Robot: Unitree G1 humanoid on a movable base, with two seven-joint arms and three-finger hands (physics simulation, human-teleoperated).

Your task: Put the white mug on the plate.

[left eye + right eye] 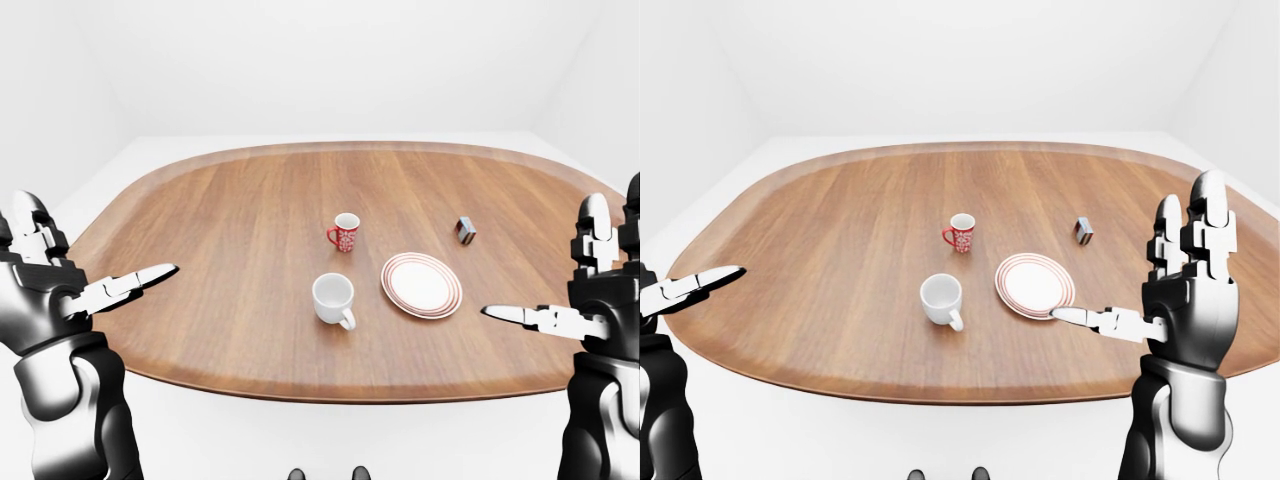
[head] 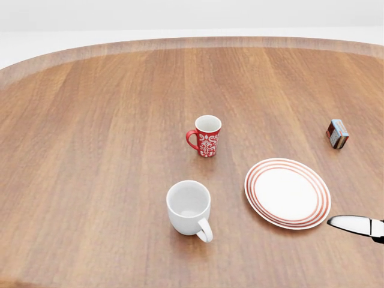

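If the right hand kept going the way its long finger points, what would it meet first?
Probably the plate: the right hand is open, its extended finger aimed leftward at the plate's near rim. Its height above the table is unclear, so it might pass over.

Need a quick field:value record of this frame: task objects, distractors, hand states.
white mug: upright, empty, on the table, handle toward the head view's bottom right
plate: red-ringed, bare, right of the white mug, not touching it
red mug: upright, above the white mug in the head view
small box: near the right edge, above the plate
table: wooden, oval
left hand: open, at the table's left edge, holding nothing
right hand: open, right of the plate, holding nothing
task status: mug not yet on plate
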